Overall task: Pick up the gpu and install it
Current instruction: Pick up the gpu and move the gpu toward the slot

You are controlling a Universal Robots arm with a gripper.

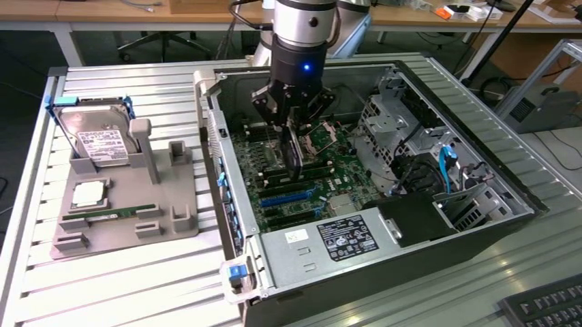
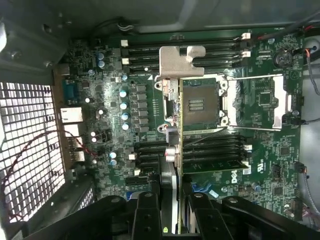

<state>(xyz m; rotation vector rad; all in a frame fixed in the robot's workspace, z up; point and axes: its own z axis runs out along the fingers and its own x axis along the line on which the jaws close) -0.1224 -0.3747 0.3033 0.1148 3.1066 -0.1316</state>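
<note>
Tool inside the open computer case, clamped on the gpu — we see the card held edge-on over the motherboard, its silvery bracket beside the processor socket — hard drive in the grey rack on the surface

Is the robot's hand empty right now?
No, the gripper is shut on the gpu, a thin dark card hanging edge-on above the motherboard.

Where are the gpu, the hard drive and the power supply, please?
gpu (image 2: 181, 61): wrist view, silvery end bracket.
hard drive (image 1: 103, 144): exterior view, white label.
power supply (image 1: 340, 239): exterior view, top label.
</note>
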